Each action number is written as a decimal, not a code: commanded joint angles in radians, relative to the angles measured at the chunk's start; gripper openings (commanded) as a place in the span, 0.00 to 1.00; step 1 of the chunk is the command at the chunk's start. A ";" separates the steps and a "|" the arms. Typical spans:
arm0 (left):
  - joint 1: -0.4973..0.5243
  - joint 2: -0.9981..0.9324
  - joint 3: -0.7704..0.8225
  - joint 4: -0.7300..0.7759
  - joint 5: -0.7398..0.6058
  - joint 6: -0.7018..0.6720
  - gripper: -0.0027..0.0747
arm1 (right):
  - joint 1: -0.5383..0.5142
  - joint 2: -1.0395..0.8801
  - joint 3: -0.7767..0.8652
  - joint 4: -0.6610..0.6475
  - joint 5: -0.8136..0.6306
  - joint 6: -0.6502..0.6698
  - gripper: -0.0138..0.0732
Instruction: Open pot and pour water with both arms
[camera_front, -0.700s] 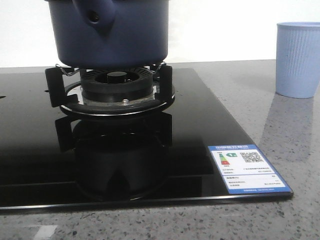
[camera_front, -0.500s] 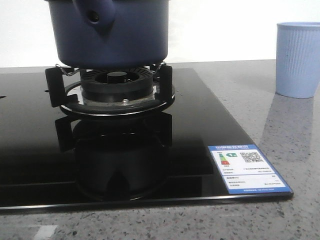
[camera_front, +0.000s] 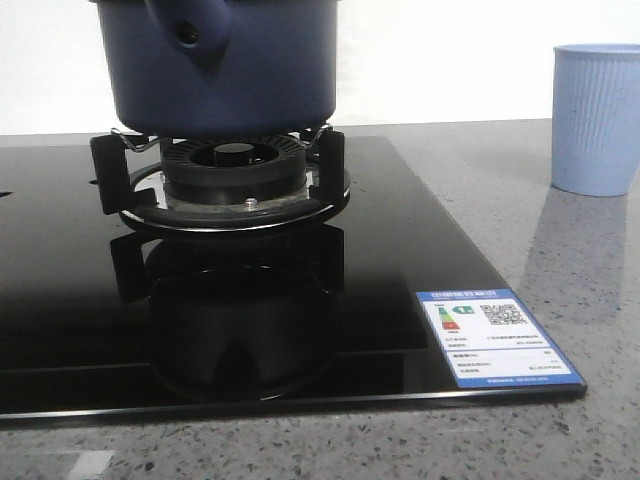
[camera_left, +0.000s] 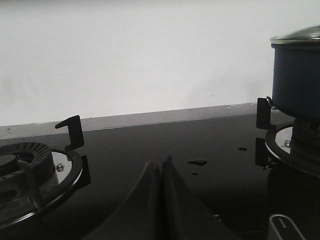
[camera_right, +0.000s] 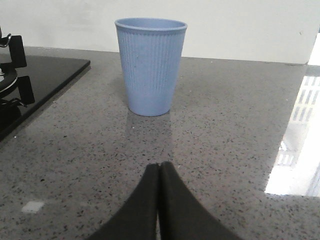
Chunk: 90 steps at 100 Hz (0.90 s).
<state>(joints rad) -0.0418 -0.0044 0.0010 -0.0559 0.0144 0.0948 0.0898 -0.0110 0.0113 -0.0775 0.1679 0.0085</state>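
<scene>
The dark navy-blue pot (camera_front: 225, 70) stands on the burner grate (camera_front: 230, 185) of the black glass hob, its handle stub with a round hole (camera_front: 188, 35) facing the camera. In the left wrist view the pot (camera_left: 297, 77) shows with a metal-rimmed lid (camera_left: 300, 36) on it. My left gripper (camera_left: 160, 165) is shut and empty, low over the hob between the two burners. My right gripper (camera_right: 159, 166) is shut and empty over the granite counter, short of the pale blue ribbed cup (camera_right: 150, 65). Neither gripper shows in the front view.
The pale blue ribbed cup (camera_front: 597, 118) stands on the grey counter right of the hob. A second burner (camera_left: 30, 167) lies on the hob's other side. Water drops (camera_left: 198, 161) sit on the glass. A blue label (camera_front: 495, 337) marks the hob's front right corner.
</scene>
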 joint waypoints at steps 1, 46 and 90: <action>-0.008 -0.029 0.009 -0.006 -0.076 -0.011 0.01 | -0.001 -0.019 0.024 0.001 -0.076 -0.008 0.10; -0.008 -0.029 0.009 -0.172 -0.084 -0.011 0.01 | -0.001 -0.019 0.024 0.156 -0.093 -0.008 0.10; -0.008 -0.029 0.003 -0.685 -0.115 -0.011 0.01 | -0.001 -0.019 0.024 0.656 -0.201 -0.008 0.10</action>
<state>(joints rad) -0.0418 -0.0044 0.0010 -0.6789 -0.0273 0.0930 0.0898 -0.0110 0.0113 0.5106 0.0691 0.0085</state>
